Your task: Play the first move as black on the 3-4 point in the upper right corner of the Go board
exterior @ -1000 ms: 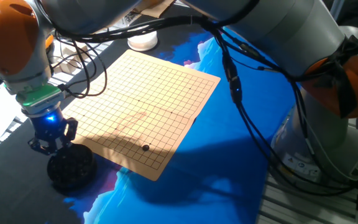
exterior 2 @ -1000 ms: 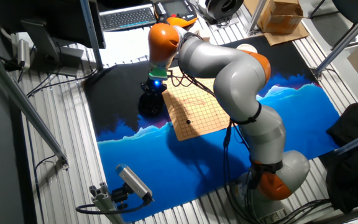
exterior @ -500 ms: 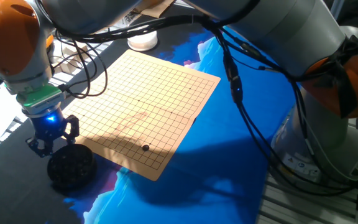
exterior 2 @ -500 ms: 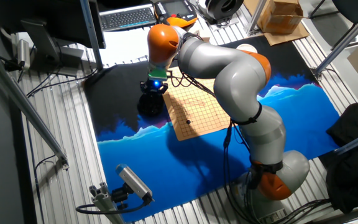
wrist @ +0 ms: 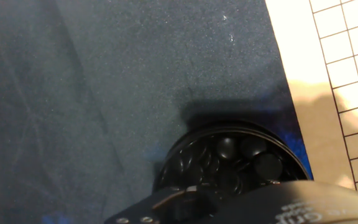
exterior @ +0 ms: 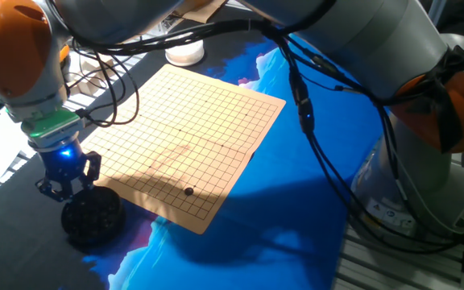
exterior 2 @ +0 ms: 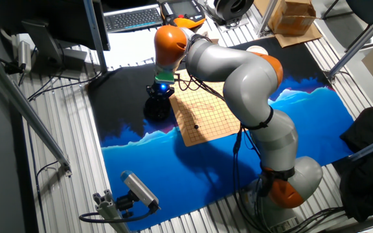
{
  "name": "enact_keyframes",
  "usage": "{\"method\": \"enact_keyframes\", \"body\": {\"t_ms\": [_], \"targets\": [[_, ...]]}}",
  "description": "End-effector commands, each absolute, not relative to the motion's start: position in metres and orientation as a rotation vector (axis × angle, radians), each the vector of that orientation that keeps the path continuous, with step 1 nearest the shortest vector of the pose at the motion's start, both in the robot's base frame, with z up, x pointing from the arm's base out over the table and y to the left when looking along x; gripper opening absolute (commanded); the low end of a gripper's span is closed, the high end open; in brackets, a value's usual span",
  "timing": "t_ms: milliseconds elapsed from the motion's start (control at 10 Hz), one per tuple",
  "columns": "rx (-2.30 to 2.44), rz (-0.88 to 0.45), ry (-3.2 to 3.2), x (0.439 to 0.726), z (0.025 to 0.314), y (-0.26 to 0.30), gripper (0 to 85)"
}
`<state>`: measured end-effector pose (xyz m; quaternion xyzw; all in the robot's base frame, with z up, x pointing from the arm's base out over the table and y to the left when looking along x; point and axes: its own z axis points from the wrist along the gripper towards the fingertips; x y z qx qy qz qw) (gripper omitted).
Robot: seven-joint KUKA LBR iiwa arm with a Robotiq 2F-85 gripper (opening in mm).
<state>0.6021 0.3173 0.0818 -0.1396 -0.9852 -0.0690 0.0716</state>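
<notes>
I have the pincer at the lower left of the frame, hanging just above the black bowl of stones; its fingers look spread a little, but I cannot tell for sure whether they are open or holding anything. In the hand view the bowl sits at the bottom, full of glossy stones. To its right lies the wooden board, with one black stone on the grid near its lower corner.
</notes>
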Motion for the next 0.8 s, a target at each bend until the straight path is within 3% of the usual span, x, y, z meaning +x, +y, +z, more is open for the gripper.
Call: {"method": "enact_keyframes", "body": {"t_ms": [0, 300, 400, 700], "targets": [[-0.413, -0.213, -2.941, 0.6020, 0.0820, 0.3174, 34.0], [-0.365, -0.224, -2.970, 0.6020, 0.0820, 0.3174, 34.0], [-0.358, -0.215, -2.996, 0.6020, 0.0820, 0.3174, 17.0], [-0.434, -0.254, -2.992, 0.6073, 0.0836, 0.3208, 17.0]]}}
